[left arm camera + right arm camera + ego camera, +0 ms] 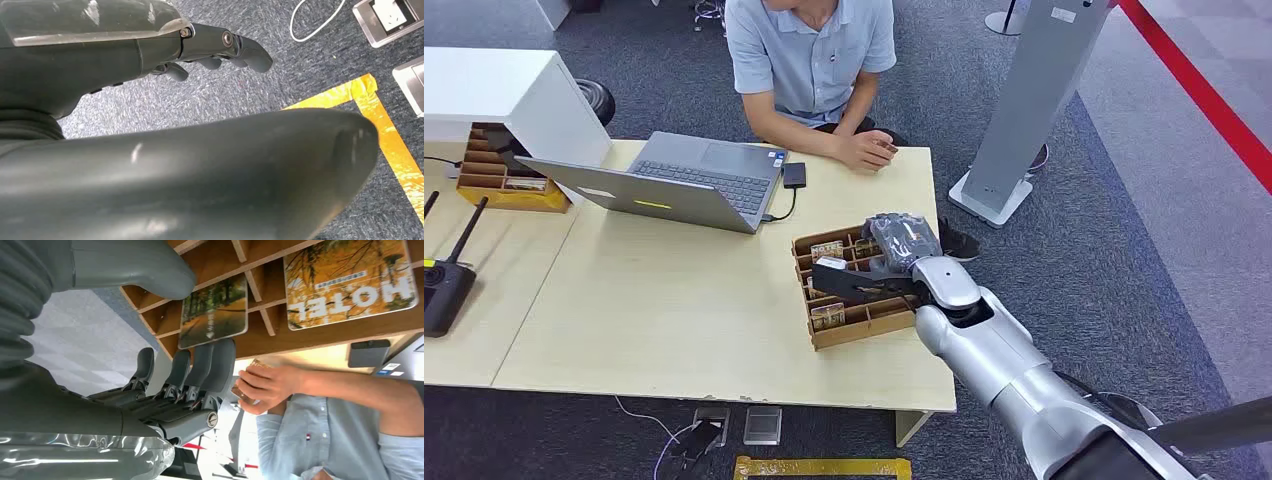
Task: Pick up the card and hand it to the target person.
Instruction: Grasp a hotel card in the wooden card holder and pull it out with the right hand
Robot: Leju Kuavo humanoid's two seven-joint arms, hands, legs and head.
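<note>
Here the right hand [902, 243] hovers over the card [828, 249].

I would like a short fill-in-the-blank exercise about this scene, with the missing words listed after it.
1. The right hand reaches over the wooden ____ that holds the cards.
2. An open ____ stands on the table in front of the seated person.
3. The large card in the right wrist view bears the word ____.
4. The left hand hangs above yellow ____ on the floor.

Missing words: box; laptop; HOTEL; tape
</note>
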